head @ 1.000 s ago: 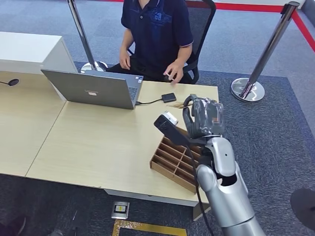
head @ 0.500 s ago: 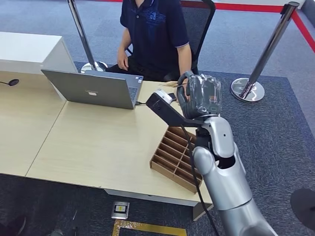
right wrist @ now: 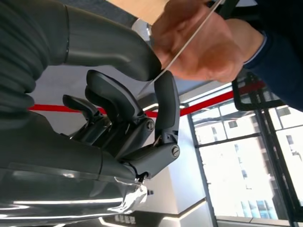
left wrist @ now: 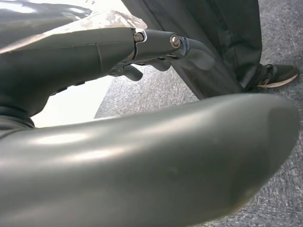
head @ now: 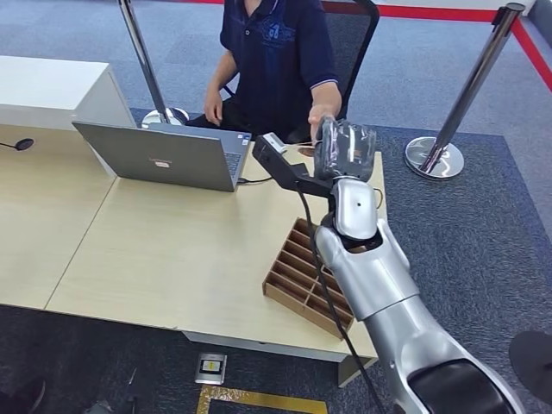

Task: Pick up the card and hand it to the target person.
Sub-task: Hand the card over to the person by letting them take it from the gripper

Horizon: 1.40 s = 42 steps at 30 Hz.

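Head view: the right robot hand (head: 343, 148) is raised over the far right edge of the tabletop (head: 163, 250), reaching toward the seated person (head: 277, 60), whose hand (head: 320, 116) meets it. The pick-up looks done; the handover is in progress, with only the release left. A slotted wooden tray (head: 306, 276) sits near the right front of the tabletop under the arm, a laptop (head: 163, 155) stands to the left, and stanchion posts (head: 462, 103) stand on the carpet beyond. Nothing blocks the reach.

Left wrist view: the left robot hand (left wrist: 161, 47) hangs over the carpet with fingers loosely extended, holding nothing.

Right wrist view: the card (right wrist: 178, 54), seen edge-on as a thin pale strip, is pinched between the right robot hand's thumb and a dark finger (right wrist: 166, 104). The person's fingers already hold its other end, so letting go is the remaining step.
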Motion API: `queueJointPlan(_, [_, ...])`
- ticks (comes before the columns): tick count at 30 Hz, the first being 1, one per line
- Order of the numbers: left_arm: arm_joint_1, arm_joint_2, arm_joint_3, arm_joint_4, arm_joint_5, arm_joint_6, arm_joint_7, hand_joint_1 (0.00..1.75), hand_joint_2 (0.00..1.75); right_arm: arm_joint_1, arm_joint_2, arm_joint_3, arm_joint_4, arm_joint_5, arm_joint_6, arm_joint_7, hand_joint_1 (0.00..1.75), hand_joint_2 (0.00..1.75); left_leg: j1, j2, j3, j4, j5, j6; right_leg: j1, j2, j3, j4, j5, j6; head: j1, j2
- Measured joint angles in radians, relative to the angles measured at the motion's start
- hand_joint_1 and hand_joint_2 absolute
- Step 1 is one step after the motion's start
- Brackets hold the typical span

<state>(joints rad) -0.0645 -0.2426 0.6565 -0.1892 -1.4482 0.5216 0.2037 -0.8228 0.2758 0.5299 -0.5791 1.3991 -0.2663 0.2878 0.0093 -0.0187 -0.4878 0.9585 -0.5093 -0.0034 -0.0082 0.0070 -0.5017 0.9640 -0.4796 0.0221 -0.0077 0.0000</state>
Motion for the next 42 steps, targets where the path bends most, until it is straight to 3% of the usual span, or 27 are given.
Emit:
queueJointPlan(9, [0.0,0.0,0.0,0.0,-0.015,-0.003,0.0,0.0,0.0,-0.03,-0.001,-0.001,0.146,0.057,0.004,0.046,1.7,1.75,0.0,0.0,0.0,0.0,0.0,0.0,0.0,0.0,0.0,0.0,0.0,0.0,0.0,0.0])
queueJointPlan(10, [0.0,0.0,0.0,0.0,-0.015,-0.003,0.0,0.0,0.0,-0.03,-0.002,-0.002,0.153,0.058,0.005,0.047,1.51,1.75,0.0,0.0,0.0,0.0,0.0,0.0,0.0,0.0,0.0,0.0,0.0,0.0,0.0,0.0])
queueJointPlan(13, [0.0,0.0,0.0,0.0,-0.014,-0.003,0.0,0.0,0.0,-0.03,-0.002,-0.002,0.17,0.061,0.004,0.051,0.24,1.75,0.0,0.0,0.0,0.0,0.0,0.0,0.0,0.0,0.0,0.0,0.0,0.0,0.0,0.0])
queueJointPlan(14, [0.0,0.0,0.0,0.001,-0.014,-0.003,0.0,0.0,0.0,-0.03,-0.002,-0.002,0.176,0.062,0.004,0.052,0.0,1.75,0.0,0.0,0.0,0.0,0.0,0.0,0.0,0.0,0.0,0.0,0.0,0.0,0.0,0.0])
queueJointPlan(15, [0.0,0.0,0.0,0.001,-0.014,-0.002,0.0,0.0,0.0,-0.03,-0.002,-0.002,0.181,0.062,0.004,0.052,0.0,1.75,0.0,0.0,0.0,0.0,0.0,0.0,0.0,0.0,0.0,0.0,0.0,0.0,0.0,0.0])
queueJointPlan(19, [0.0,0.0,0.0,0.001,-0.014,-0.002,0.0,0.0,0.0,-0.028,-0.002,-0.002,0.197,0.066,0.001,0.051,0.0,0.0,0.0,0.0,0.0,0.0,0.0,0.0,0.0,0.0,0.0,0.0,0.0,0.0,0.0,0.0])
queueJointPlan(25, [0.0,0.0,0.0,0.001,-0.014,-0.003,0.0,0.0,0.0,-0.025,-0.004,-0.006,0.206,0.091,-0.031,0.056,0.0,0.0,0.0,0.0,0.0,0.0,0.0,0.0,0.0,0.0,0.0,0.0,0.0,0.0,0.0,0.0])
queueJointPlan(34, [0.0,-0.001,0.002,0.001,0.002,-0.003,0.006,0.0,0.0,0.063,-0.021,-0.036,0.129,0.118,-0.22,0.045,0.0,0.0,0.0,0.0,0.0,0.0,0.0,0.0,0.0,0.0,-0.001,-0.001,0.0,0.0,0.0,0.0])
queueJointPlan(38, [0.001,-0.003,0.013,0.001,0.011,-0.003,0.006,0.0,0.0,0.235,-0.07,-0.078,-0.087,0.161,-0.287,0.083,0.0,0.0,0.001,-0.002,-0.001,0.0,0.0,0.0,0.0,0.0,-0.001,-0.002,0.0,0.0,0.0,0.0])
queueJointPlan(40, [0.003,-0.005,0.019,0.001,0.012,-0.003,0.007,0.0,0.0,0.364,-0.113,-0.106,-0.252,0.167,-0.347,0.118,0.0,0.0,0.001,-0.002,-0.002,0.0,-0.001,0.001,0.0,0.0,-0.001,-0.003,0.0,0.001,0.0,0.0])
queueJointPlan(42, [0.007,-0.005,0.023,0.001,0.012,-0.003,0.009,0.0,0.0,0.522,-0.144,-0.166,-0.46,0.167,-0.406,0.102,0.0,0.0,0.001,-0.004,-0.003,0.0,-0.002,0.002,0.0,0.0,-0.001,-0.004,-0.001,0.001,0.0,0.0])
